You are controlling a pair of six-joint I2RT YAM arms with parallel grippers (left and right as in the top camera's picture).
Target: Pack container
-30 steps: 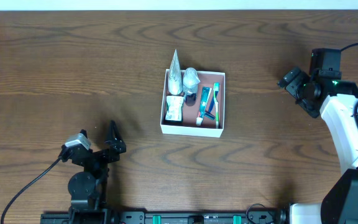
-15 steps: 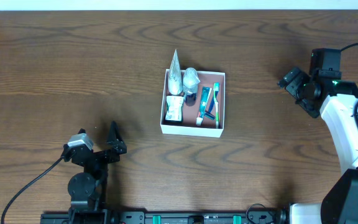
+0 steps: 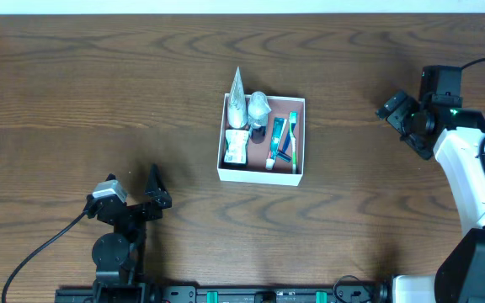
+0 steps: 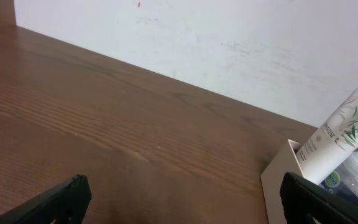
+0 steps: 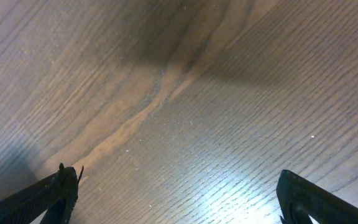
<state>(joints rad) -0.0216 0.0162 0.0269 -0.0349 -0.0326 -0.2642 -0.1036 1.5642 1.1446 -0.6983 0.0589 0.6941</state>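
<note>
Barely anything has moved in the last second: both arms have stayed where they were. Seen from above, the container (image 3: 260,176), a shallow white box, sits at the middle of the wooden table (image 3: 91,84). Inside it are a white tube (image 3: 238,103) leaning over the far wall, a small clear bottle (image 3: 259,105), a white packet (image 3: 235,148) and teal toothbrushes (image 3: 281,141). The left gripper (image 4: 188,199) is near the front left, the right gripper (image 5: 179,194) at the far right. Both are well apart from the box, jaws spread wide and grasping nothing.
</note>
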